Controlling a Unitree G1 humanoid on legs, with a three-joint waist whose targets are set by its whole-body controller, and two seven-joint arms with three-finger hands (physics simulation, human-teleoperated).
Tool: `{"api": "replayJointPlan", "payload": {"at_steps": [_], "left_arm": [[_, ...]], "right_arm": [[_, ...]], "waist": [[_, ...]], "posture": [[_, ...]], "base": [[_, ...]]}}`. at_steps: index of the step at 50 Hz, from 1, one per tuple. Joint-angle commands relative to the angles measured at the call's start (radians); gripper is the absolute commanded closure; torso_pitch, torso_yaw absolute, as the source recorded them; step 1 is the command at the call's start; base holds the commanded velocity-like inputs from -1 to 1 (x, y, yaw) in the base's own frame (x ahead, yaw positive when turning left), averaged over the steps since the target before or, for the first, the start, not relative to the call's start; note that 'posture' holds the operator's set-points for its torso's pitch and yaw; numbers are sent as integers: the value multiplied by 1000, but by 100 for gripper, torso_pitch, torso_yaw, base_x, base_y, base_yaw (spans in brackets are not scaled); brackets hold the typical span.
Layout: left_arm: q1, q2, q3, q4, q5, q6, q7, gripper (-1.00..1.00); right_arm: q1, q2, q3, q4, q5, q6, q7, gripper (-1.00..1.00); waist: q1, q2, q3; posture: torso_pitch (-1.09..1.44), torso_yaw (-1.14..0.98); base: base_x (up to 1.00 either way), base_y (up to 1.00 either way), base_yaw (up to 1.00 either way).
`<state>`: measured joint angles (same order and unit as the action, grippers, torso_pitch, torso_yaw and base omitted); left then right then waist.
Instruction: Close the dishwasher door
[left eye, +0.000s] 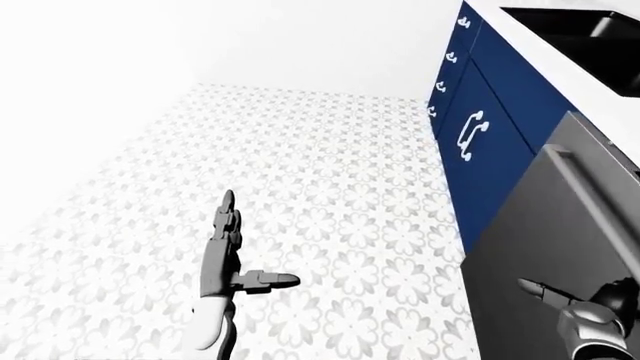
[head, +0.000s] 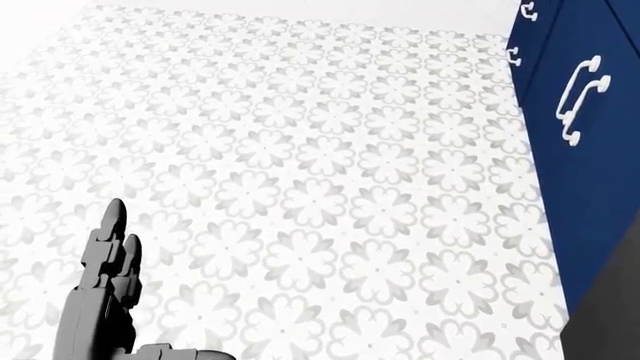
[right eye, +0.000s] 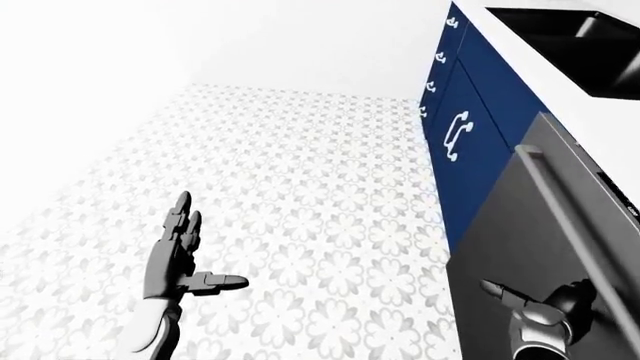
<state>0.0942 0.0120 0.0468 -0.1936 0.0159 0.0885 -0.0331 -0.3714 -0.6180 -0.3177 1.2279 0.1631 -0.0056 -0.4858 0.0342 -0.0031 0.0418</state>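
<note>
I hold the right hand (right eye: 535, 315), fingers spread, against the dishwasher door (right eye: 520, 247) for pushing; left hand (left eye: 228, 251) released, idle well away from it.

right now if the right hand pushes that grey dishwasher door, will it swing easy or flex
The dishwasher door looks like one rigid grey slab, so it should probably swing as a whole rather than flex. Its face appears smooth, so the right hand might slide. The long bar handle could likely offer a surer contact.
</note>
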Motion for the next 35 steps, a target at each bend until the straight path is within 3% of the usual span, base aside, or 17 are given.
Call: {"api": "replayJointPlan", "payload": {"at_steps": [1,19,35], "left_arm": [[-14,2,-1,-48,-1,-28,0,-100],[-12,1,-3,-53,2,-26,2,-100],[-14,1,-2,-56,2,-24,3,-100]], "right_arm": [[-14,-69,-30,-47,-5,-54,-69,-100],[20,-121,-55,-26,30,-51,-45,-100],[59,-167,-102,-129,30,31,-29,-100]], "waist": [[-11,-26,-24],[-12,-24,-22],[-15,-15,-20]], "posture": [[0,0],[0,0],[0,0]], "base": [[0,0,0],[0,0,0],[0,0,0]]}}
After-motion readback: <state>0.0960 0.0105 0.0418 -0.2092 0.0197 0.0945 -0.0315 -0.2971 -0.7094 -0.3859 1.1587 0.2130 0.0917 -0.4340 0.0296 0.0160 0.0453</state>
